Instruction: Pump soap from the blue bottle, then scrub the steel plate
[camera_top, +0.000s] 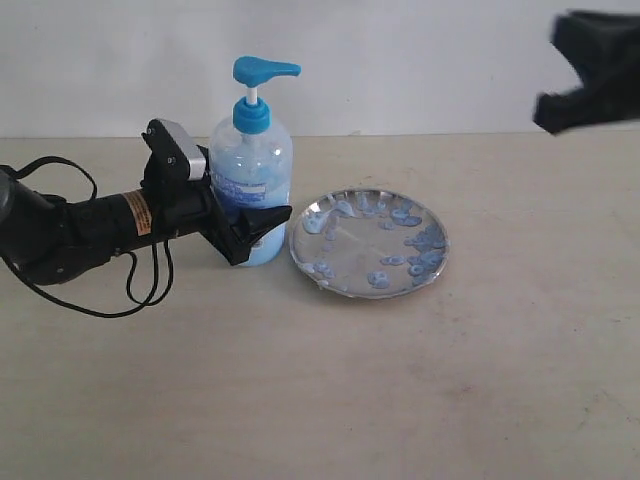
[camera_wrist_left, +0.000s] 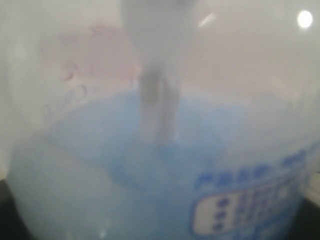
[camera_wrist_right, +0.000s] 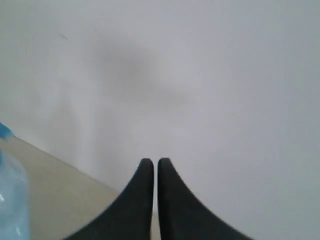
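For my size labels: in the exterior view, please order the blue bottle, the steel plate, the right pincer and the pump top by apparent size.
1. Steel plate and blue bottle: alike; one wider, one taller.
2. Right pincer: smaller, but cut by the frame edge.
3. Pump top: smallest.

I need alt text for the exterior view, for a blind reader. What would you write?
The left gripper has its jaws around the lower part of an upright, blue-topped soap bottle on a beige table. Beside it lies a round steel plate dotted with blue soap blobs; the right gripper hangs high, apart from both.
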